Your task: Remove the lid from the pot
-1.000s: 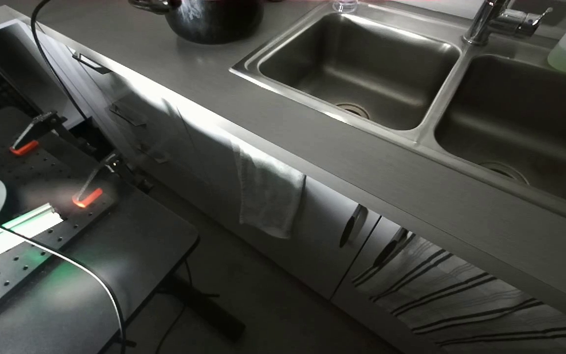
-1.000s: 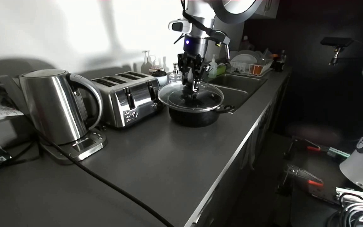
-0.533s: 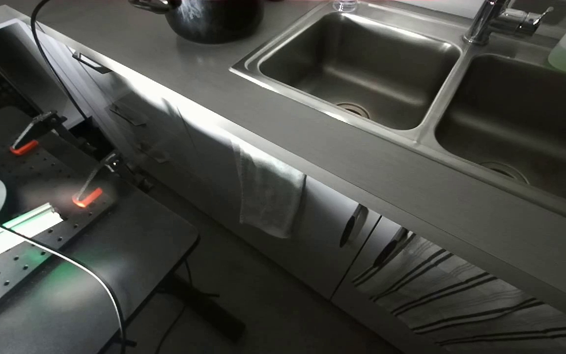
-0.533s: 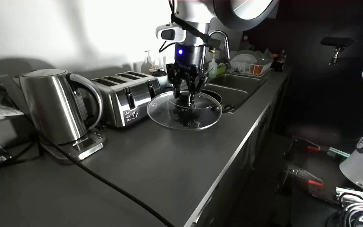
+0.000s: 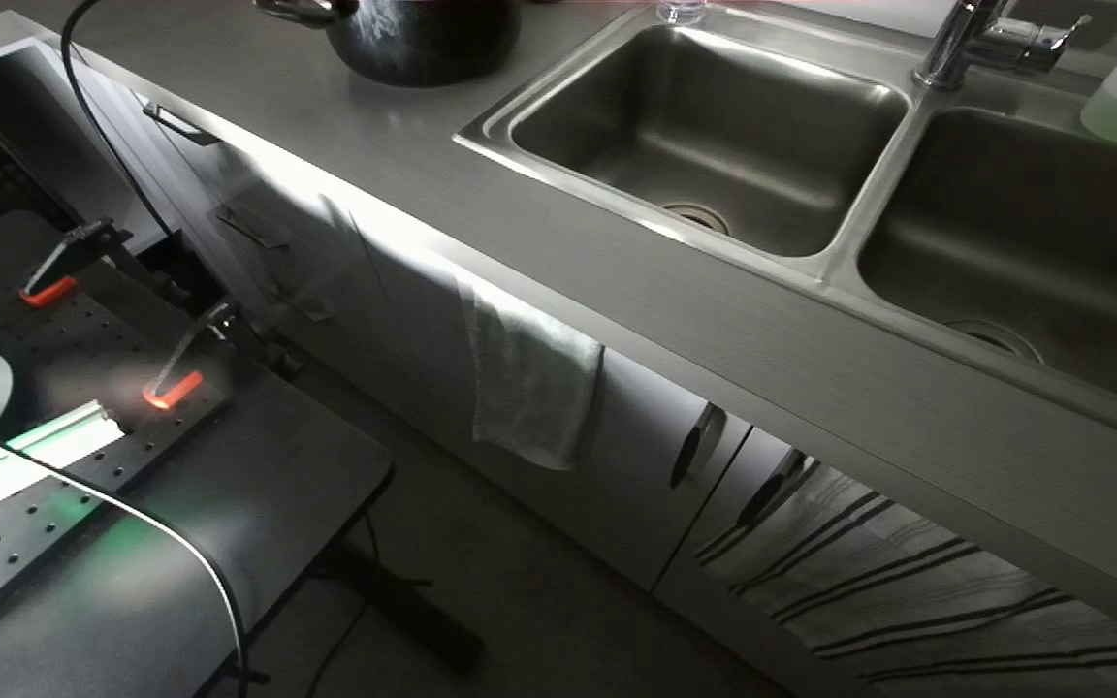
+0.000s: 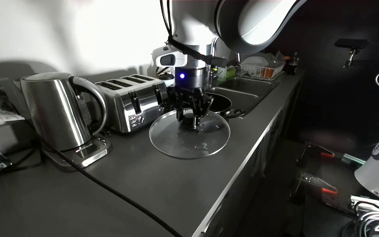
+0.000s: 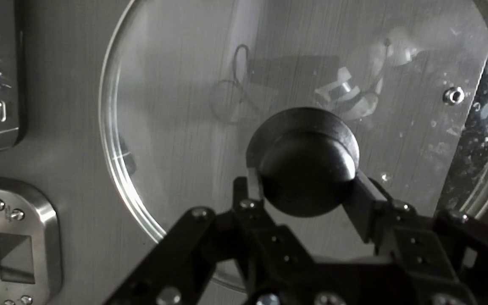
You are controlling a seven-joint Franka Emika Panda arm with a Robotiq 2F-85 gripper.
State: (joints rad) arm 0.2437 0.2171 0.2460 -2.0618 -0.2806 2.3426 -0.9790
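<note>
So, from the left: one steel kettle (image 6: 53, 113) near the back edge of the counter (image 6: 173, 187), then one toaster (image 6: 143, 102) with four slots along that same edge. Next comes one lid (image 6: 184, 143), and just past it one black pot (image 6: 221, 102) stands uncovered, its dark handle pointing out toward the front edge. On we go to one sink (image 5: 875, 199) with two basins, one white rack (image 6: 255, 73) toward the far edge, and two orange-handled clamps (image 6: 328, 190) well out from the front edge.

As for that lid: round, shallow, clear glass, grey where the counter shows through, with a thin pale rim, one dark knob (image 7: 303, 163) and one small metal ring (image 7: 454, 96) set in the glass. It is over the counter, toward the front edge, and in the wrist view that edge shows through its right side; whether it touches the counter, I can't tell. And the gripper (image 7: 306, 181)? Straight above the lid, two fingers (image 7: 364, 207) pinched on the knob, one either side. The knob lies squarely between them, and the glass spreads out below.
</note>
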